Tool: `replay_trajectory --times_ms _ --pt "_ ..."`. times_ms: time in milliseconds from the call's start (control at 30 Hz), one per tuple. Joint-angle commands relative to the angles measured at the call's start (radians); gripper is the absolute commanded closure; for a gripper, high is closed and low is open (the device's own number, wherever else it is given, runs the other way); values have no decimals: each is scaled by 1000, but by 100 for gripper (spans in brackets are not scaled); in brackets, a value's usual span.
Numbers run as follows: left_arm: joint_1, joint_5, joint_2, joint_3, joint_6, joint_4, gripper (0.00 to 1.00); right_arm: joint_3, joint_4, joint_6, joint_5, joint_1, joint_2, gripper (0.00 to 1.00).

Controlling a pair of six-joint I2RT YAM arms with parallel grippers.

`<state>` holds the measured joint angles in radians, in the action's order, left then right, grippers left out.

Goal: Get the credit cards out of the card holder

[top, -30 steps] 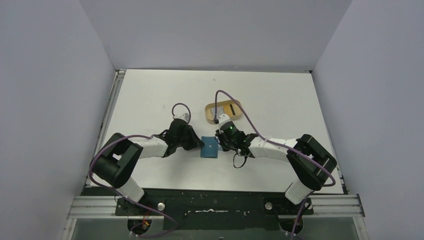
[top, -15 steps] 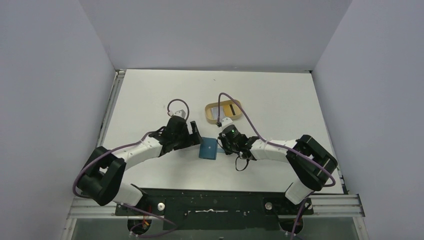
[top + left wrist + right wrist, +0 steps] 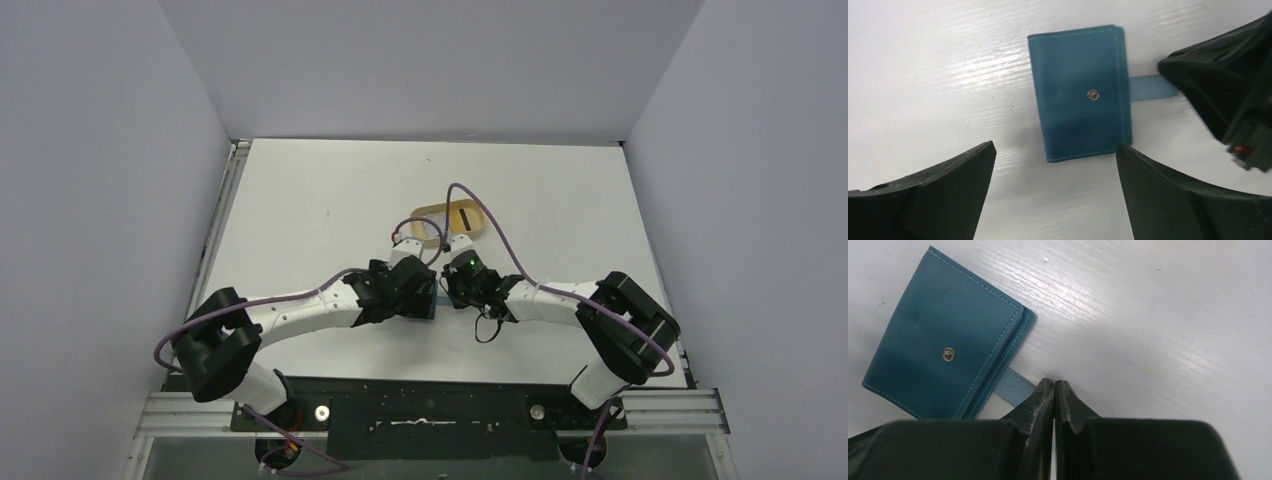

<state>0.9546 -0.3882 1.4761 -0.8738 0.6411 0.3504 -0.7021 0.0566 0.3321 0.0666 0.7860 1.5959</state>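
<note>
Holder [image 3: 1080, 92] folded flat on desk [image 3: 1148, 315], tab [image 3: 1148, 86] loose at 3 o'clock in left wrist view — light, floppy, probably best pinched by tab; left claw [image 3: 1054, 146] wide over it, right claw [image 3: 1054, 385] pressed closed at tab tip.

card holder [image 3: 1080, 92] lying closed, flat on the white table [image 3: 938, 60] (snap stud [image 3: 1093, 94] up) | tab [image 3: 1147, 86] sticks out sideways, meeting the dark tip of the right gripper [image 3: 1173, 80] | left gripper [image 3: 1055, 150] spread wide, fingers either side of its near edge
</note>
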Motion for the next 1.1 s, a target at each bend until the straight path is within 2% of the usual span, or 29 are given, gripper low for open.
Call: replay_trajectory --times_ms 0,200,467,833,1067 --pt "42 -206 58 -44 12 69 11 38 11 29 29 -27 -41 100" --pt "72 -214 75 -48 38 -14 10 72 26 55 13 -53 -59 100" --pt "98 -104 82 -40 42 -174 8 92 44 83 3 -75 -48 100" --pt "138 -147 210 -90 94 -174 8 99 28 125 6 -100 -44 100" --pt "144 -151 240 -105 120 -185 8 106 22 136 2 -111 -45 100"
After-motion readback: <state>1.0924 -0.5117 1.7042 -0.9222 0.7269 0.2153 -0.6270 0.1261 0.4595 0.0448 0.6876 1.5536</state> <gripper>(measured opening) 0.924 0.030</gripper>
